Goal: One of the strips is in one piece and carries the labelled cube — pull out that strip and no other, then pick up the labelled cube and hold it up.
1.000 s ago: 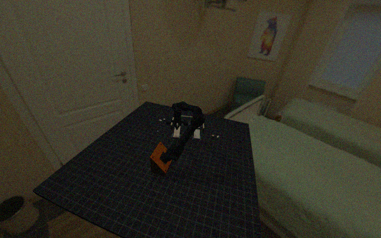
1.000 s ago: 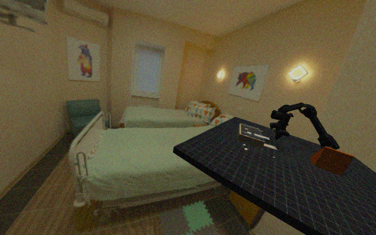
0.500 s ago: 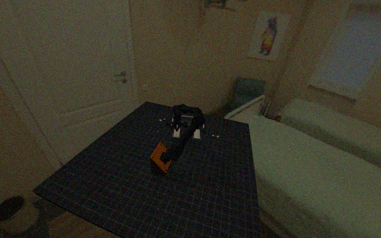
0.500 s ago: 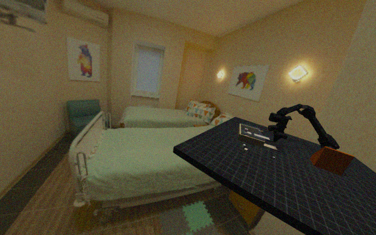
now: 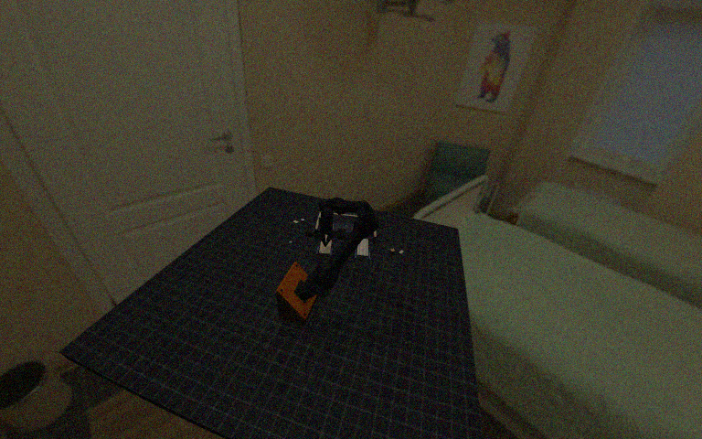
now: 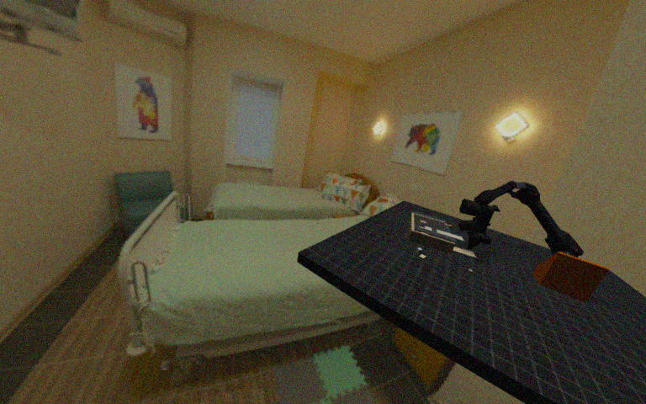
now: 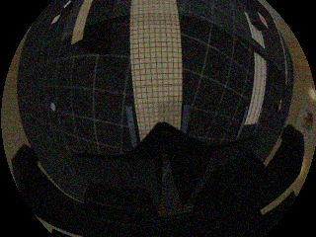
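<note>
Closed, empty claw (image 5: 325, 244) (image 6: 484, 242) (image 7: 161, 125) above a red-gridded strip (image 5: 324, 248) (image 7: 156, 54), no readable writing
</note>
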`<state>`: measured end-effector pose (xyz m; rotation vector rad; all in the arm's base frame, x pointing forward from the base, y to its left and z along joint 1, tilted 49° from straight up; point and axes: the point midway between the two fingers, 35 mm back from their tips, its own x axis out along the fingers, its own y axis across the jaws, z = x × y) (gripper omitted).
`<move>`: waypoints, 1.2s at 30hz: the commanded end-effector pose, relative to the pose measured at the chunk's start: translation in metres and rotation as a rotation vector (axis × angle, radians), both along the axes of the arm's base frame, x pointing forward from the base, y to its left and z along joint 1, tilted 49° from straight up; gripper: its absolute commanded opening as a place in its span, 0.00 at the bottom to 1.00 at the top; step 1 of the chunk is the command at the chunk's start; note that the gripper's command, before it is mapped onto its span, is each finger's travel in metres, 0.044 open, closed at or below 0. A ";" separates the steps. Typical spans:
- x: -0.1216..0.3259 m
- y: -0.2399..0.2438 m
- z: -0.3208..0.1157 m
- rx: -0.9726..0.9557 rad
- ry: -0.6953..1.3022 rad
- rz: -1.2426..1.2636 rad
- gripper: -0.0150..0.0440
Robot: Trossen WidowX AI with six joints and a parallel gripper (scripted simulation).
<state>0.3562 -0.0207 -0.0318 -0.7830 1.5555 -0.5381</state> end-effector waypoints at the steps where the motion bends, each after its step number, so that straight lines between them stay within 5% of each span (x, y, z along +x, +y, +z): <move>1: -0.004 -0.007 -0.005 -0.006 0.012 -0.001 0.25; 36: -0.006 -0.016 -0.014 -0.008 0.012 -0.002 0.25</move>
